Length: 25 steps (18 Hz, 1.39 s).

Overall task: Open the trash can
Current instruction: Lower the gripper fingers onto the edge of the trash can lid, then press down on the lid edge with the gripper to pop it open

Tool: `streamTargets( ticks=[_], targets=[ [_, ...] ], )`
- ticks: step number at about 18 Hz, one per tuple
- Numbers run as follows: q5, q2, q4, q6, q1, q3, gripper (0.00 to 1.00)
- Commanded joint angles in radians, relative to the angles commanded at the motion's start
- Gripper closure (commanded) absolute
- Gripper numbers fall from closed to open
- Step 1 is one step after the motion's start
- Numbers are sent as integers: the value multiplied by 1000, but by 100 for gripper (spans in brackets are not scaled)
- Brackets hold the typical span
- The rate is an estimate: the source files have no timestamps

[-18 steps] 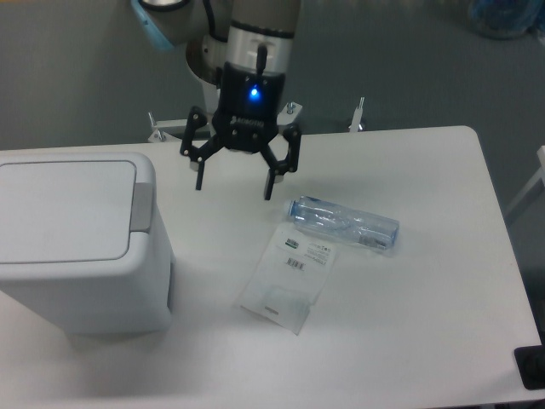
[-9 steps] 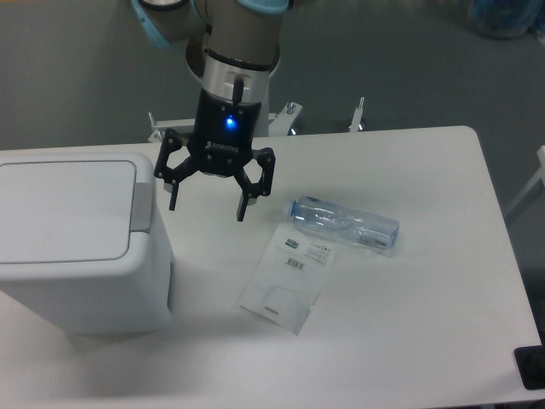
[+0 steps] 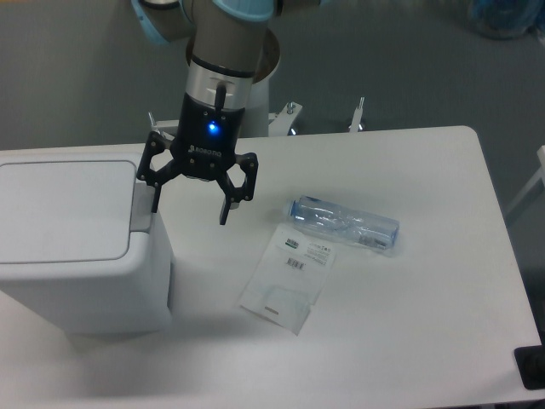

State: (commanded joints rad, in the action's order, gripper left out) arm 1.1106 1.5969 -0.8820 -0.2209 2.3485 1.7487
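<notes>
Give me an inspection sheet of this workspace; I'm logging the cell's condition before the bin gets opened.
Surface: white table, no spills seen.
Job's things: white trash can at the left edge, lid shut and flat.
Clutter: clear plastic bottle lying on its side right of centre; flat clear bag with a barcode label just in front of it, apart from the bin.
Gripper: gripper open, empty, pointing down, with one finger at the trash can's right top edge; blue light lit on its body.
Cables: nothing seen.
Surroundings: grey floor behind; metal clamps at the table's far edge; dark object at the bottom right corner, cut off.
</notes>
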Motion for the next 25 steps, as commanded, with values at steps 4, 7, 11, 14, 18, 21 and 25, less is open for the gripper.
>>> streamTargets(
  ticks=[4, 7, 11, 14, 18, 21, 25],
  targets=[
    [0, 0, 2, 0, -5, 6, 0],
    [2, 2, 2, 0, -5, 6, 0],
    [2, 2, 2, -2, -5, 6, 0],
    [2, 3, 2, -2, -5, 8, 0],
    [3, 5, 2, -2, -6, 8, 0],
    [3, 6, 3, -3, -6, 9, 0],
    [3, 6, 3, -3, -6, 9, 0]
  ],
)
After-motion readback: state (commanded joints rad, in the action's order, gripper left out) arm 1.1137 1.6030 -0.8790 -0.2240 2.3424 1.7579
